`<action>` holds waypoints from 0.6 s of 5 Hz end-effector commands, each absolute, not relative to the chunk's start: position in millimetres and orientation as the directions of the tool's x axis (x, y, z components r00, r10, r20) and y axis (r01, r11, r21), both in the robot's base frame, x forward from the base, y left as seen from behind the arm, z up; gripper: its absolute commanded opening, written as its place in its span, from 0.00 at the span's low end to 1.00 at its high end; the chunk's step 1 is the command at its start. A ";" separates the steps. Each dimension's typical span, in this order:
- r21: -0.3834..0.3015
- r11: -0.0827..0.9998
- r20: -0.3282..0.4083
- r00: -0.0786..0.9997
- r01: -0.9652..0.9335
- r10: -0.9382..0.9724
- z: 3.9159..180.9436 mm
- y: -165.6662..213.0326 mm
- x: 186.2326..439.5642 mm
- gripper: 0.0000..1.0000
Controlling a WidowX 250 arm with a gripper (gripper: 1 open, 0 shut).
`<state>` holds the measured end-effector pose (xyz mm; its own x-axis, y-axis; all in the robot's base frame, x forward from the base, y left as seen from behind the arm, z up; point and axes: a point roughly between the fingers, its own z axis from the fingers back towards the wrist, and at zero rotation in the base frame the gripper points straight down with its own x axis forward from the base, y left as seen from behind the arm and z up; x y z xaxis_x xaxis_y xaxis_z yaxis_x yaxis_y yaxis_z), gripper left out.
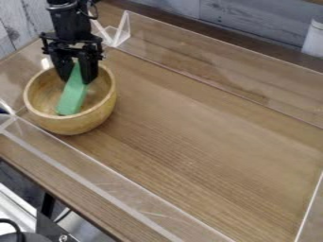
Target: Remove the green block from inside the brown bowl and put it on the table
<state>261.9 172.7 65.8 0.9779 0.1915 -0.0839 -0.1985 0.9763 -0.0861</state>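
The brown bowl [51, 114] sits at the left end of the table [190, 132]. Inside it the green block [72, 95] leans tilted, its upper end toward the far rim. My black gripper [76, 68] points straight down into the bowl, and its two fingers have come together on the block's upper end. The block's lower end rests on the bowl's floor.
Low clear acrylic walls [151, 203] edge the tabletop on all sides. A clear bracket [120, 33] stands at the far wall just behind the bowl. Bare wood stretches to the right of the bowl.
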 end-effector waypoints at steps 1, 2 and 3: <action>-0.064 0.980 -0.021 0.982 -0.189 0.188 86.3 176.8 273.5 0.00; -0.072 0.980 -0.019 0.983 -0.183 0.182 90.1 172.6 275.7 0.00; -0.081 0.981 -0.018 0.984 -0.179 0.178 94.8 168.4 277.8 0.00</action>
